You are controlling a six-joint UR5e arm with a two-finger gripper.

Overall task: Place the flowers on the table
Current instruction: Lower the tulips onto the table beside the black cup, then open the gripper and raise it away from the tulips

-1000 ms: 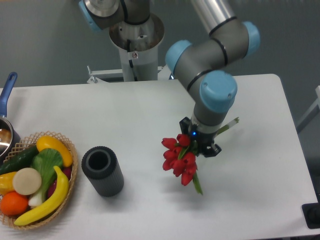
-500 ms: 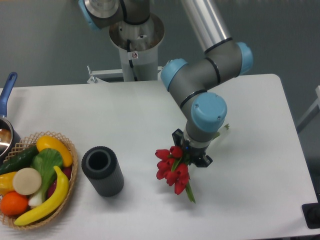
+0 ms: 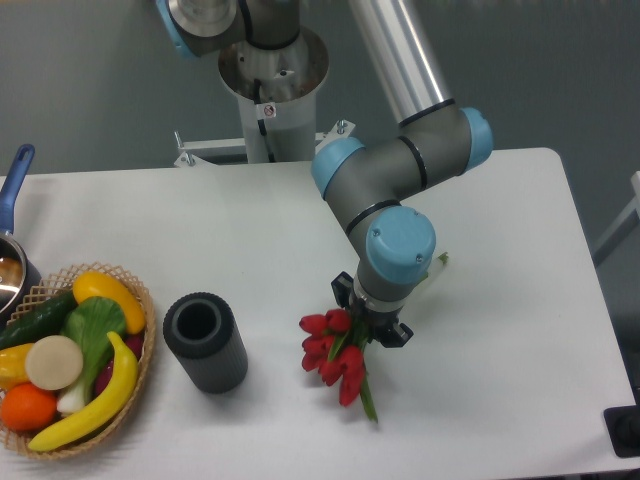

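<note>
The flowers point(image 3: 334, 356), a bunch of red tulip buds with green stems and leaves, hang from my gripper point(image 3: 368, 322) just above the white table point(image 3: 500, 300), right of centre and toward the front. The buds point toward the front left. A green leaf tip sticks out below them and the stem ends poke out behind the wrist on the right. My gripper is shut on the stems; its black fingers show on either side of them.
A dark grey ribbed cylinder vase point(image 3: 205, 342) stands upright left of the flowers. A woven basket point(image 3: 140, 375) of fruit and vegetables sits at the front left. A pot with a blue handle point(image 3: 14, 180) is at the left edge. The arm's base point(image 3: 272, 90) is at the back.
My gripper has moved left and toward the front with the flowers, and appears lower over the table. The vase and basket have not moved.
</note>
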